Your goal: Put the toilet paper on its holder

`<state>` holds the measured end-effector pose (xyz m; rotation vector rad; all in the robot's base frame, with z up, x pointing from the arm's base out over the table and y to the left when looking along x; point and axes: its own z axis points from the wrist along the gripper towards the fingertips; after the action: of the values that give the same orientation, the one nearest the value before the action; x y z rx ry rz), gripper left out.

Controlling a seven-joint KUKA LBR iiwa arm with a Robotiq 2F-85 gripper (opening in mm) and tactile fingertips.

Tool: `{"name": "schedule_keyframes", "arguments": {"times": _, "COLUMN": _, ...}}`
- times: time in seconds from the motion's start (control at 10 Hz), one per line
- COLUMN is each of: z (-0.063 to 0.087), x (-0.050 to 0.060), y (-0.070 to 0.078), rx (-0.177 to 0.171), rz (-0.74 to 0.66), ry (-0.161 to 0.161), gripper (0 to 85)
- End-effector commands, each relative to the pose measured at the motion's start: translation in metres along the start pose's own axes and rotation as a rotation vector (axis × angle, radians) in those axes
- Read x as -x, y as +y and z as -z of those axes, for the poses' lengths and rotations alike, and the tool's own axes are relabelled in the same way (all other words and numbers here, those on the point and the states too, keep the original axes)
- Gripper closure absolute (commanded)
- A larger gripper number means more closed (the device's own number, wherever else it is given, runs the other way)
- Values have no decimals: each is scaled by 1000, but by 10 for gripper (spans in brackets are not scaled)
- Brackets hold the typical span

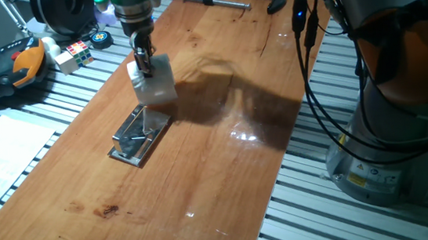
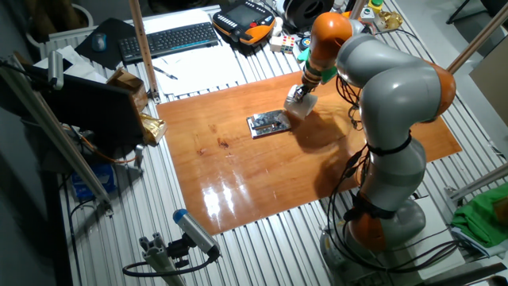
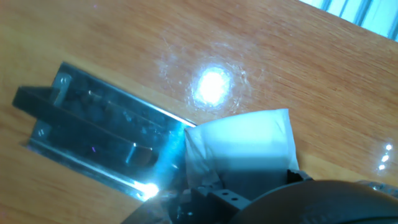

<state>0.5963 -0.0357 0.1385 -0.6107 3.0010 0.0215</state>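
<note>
The claw (image 1: 145, 70) was gripping the toilet paper (image 1: 155, 81), carrying it clear of the desk (image 1: 225, 158); the roll hung just above the near end of the holder (image 1: 138, 135), not yet on the bar; pick-up looked done, so threading the core onto that bar was, by my reckoning, all that was left.
</note>
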Motion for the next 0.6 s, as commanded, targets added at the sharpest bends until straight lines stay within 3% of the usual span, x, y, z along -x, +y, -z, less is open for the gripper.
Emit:
{"name": "schedule_keyframes", "arguments": {"times": 0.0, "z": -2, "x": 0, "y": -2, "rx": 13, "rz": -175, "ry": -8, "gripper": 843}}
{"name": "schedule_keyframes", "arguments": {"times": 0.3, "z": -5, "x": 1, "y": -7, "rx": -7, "rz": -332, "ry": -37, "gripper": 843}}
{"name": "schedule_keyframes", "arguments": {"times": 0.4, "z": -4, "x": 1, "y": -7, "rx": -8, "rz": -388, "ry": -39, "gripper": 843}}
{"name": "schedule_keyframes", "arguments": {"times": 0.5, "z": -4, "x": 1, "y": -8, "rx": -8, "rz": -420, "ry": -17, "gripper": 843}}
